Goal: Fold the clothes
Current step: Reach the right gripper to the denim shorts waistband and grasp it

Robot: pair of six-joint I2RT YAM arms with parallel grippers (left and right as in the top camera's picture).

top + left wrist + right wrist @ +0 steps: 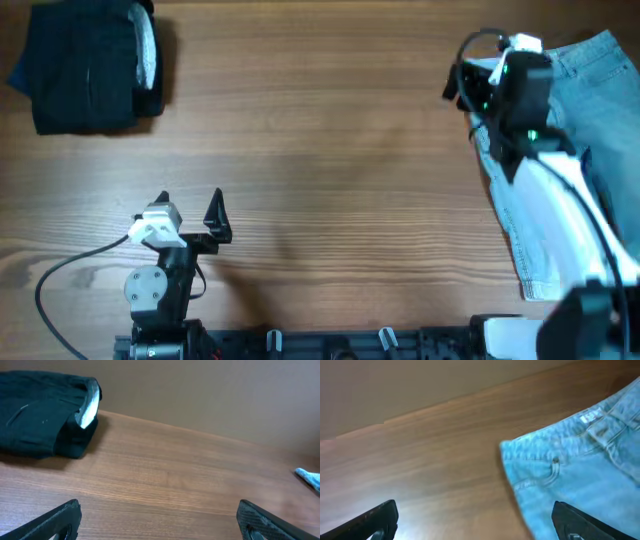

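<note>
The light blue denim shorts lie flat at the table's right edge, partly under my right arm. In the right wrist view the shorts show a pocket rivet and the waistband at right. My right gripper is open and hovers over the shorts' left edge near the waist; its fingertips straddle that edge, holding nothing. My left gripper is open and empty near the front left of the table; in its wrist view the fingertips frame bare wood. A corner of the denim shows far right there.
A black folded garment with a white-grey lining lies at the back left corner; it also shows in the left wrist view. The wooden table spreads between the arms. The arms' base rail runs along the front edge.
</note>
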